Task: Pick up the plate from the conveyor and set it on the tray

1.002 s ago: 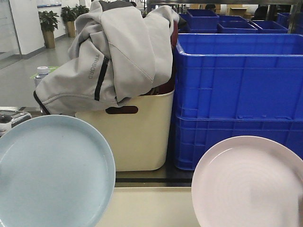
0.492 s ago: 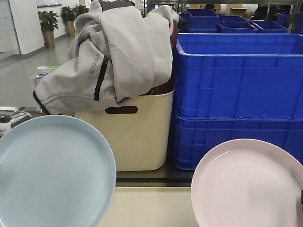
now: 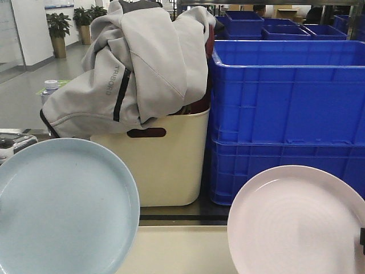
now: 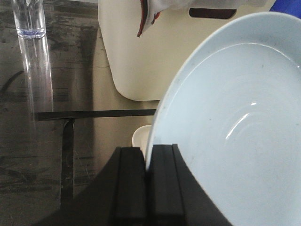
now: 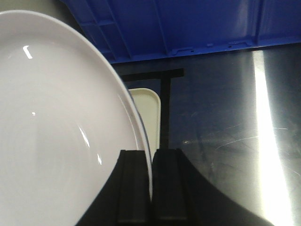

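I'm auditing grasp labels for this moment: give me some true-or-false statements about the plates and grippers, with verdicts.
1. The left gripper clamps the light blue plate by its rim. True.
2. The right gripper is open and empty. False: it is shut on the pale pink plate.
3. A grey jacket is draped over the cream bin. True.
4. The blue crates stand left of the cream bin. False: they stand to its right.
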You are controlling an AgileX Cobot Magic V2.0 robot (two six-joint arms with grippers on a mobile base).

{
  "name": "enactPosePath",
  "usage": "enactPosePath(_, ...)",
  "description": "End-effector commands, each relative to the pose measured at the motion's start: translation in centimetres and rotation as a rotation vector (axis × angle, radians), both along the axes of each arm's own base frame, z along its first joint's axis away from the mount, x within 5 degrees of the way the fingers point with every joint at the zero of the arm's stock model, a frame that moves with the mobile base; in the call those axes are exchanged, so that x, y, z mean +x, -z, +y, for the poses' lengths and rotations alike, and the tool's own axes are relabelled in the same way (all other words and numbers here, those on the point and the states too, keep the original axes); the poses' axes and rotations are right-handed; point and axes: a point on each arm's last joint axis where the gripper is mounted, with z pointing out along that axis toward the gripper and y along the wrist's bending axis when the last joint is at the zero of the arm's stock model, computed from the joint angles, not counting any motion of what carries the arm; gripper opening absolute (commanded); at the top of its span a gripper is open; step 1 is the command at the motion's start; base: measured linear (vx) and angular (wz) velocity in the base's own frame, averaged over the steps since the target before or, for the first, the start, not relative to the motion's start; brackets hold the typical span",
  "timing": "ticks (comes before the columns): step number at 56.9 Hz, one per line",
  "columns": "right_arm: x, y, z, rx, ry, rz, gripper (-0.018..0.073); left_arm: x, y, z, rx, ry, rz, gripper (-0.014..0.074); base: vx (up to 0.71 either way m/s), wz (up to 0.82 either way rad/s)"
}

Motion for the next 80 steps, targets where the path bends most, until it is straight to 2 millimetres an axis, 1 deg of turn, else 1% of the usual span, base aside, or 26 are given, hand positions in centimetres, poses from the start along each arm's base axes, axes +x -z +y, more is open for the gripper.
enactPosePath(1, 0.4, -1.7, 0.1, 0.051, 0.017, -0.104, -0.0009, -0.1, -1.8, 0.0, -0.053, -0.016, -0.116, -0.0006, 0.0, 0.0)
enactPosePath(7, 1.4, -0.8, 0.6, 0.053, -0.047, -0.04, -0.0009, -0.1, -1.8, 0.0, -0.058, -0.014, -0.106, -0.0006, 0.0, 0.0)
enactPosePath(12, 2.7, 0.1, 1.6, 0.085, -0.118, 0.011, -0.0009, -0.1, -1.7, -0.2, -0.08, -0.008, -0.095, -0.0006, 0.0, 0.0)
enactPosePath(14, 3.3, 0.5, 2.1, 0.105, -0.146, 0.031, -0.0009, -0.1, -1.7, -0.2, -0.085, -0.006, -0.092, -0.0006, 0.0, 0.0)
enactPosePath(21, 5.7, 1.3, 5.1, 0.121, -0.266, 0.112, -0.0009, -0.2, -1.7, -0.3, -0.104, -0.001, -0.082, -0.0006, 0.0, 0.0)
enactPosePath(26, 7.6, 2.0, 7.1, 0.125, -0.305, 0.16, -0.0009, -0.2, -1.7, -0.3, -0.104, -0.001, -0.081, -0.0006, 0.0, 0.0)
enactPosePath(32, 9.5, 3.2, 9.1, 0.103, -0.338, 0.225, -0.0009, -0.2, -1.7, -0.3, -0.104, -0.001, -0.081, -0.0006, 0.0, 0.0)
enactPosePath(36, 10.7, 4.5, 10.1, 0.081, -0.349, 0.273, -0.0009, -0.2, -1.7, -0.3, -0.104, -0.001, -0.081, -0.0006, 0.0, 0.0)
enactPosePath(43, 12.3, 6.3, 11.0, 0.068, -0.354, 0.333, 0.0001, -0.2, -1.7, -0.3, -0.103, 0.0, -0.079, -0.0006, 0.0, 0.0)
enactPosePath(48, 12.8, 7.1, 11.3, 0.086, -0.35, 0.363, 0.003, -0.2, -1.6, -0.3, -0.103, 0.001, -0.076, -0.0006, 0.0, 0.0)
enactPosePath(53, 13.0, 7.5, 11.4, 0.091, -0.356, 0.38, 0.009, -0.2, -1.5, -0.3, -0.101, 0.004, -0.066, -0.0006, 0.0, 0.0)
enactPosePath(57, 13.0, 7.6, 11.5, 0.089, -0.36, 0.379, 0.0162, -0.3, -1.5, -0.4, -0.099, 0.005, -0.061, -0.0006, 0.0, 0.0)
enactPosePath(58, 13.0, 7.6, 11.5, 0.089, -0.36, 0.379, 0.0196, -0.3, -1.5, -0.4, -0.099, 0.005, -0.061, -0.0006, 0.0, 0.0)
enactPosePath(59, 13.0, 7.6, 11.5, 0.089, -0.36, 0.379, 0.0204, -0.3, -1.5, -0.4, -0.099, 0.005, -0.061, -0.0006, 0.0, 0.0)
enactPosePath(64, 13.0, 7.5, 11.4, 0.089, -0.359, 0.377, 0.0323, -0.2, -1.5, -0.4, -0.1, 0.005, -0.062, -0.0006, 0.0, 0.0)
enactPosePath(66, 12.9, 7.5, 11.4, 0.089, -0.359, 0.376, 0.0356, -0.2, -1.5, -0.4, -0.1, 0.005, -0.063, -0.0006, 0.0, 0.0)
enactPosePath(67, 12.9, 7.4, 11.4, 0.09, -0.36, 0.374, 0.0388, -0.2, -1.5, -0.4, -0.1, 0.005, -0.063, -0.0006, 0.0, 0.0)
enactPosePath(70, 12.7, 7.1, 11.3, 0.087, -0.361, 0.363, 0.0435, -0.3, -1.5, -0.4, -0.1, 0.005, -0.062, -0.0006, 0.0, 0.0)
enactPosePath(73, 12.4, 6.4, 11.2, 0.078, -0.366, 0.338, 0.0461, -0.3, -1.5, -0.4, -0.105, 0.008, -0.055, -0.0006, 0.0, 0.0)
enactPosePath(76, 12.0, 5.6, 10.9, 0.056, -0.372, 0.303, 0.0462, -0.3, -1.4, -0.5, -0.118, 0.014, -0.043, -0.0006, 0.0, 0.0)
enactPosePath(80, 11.0, 4.0, 10.2, 0.008, -0.377, 0.243, 0.0418, -0.2, -1.2, -0.7, -0.136, 0.026, -0.015, -0.0005, 0.0, 0.0)
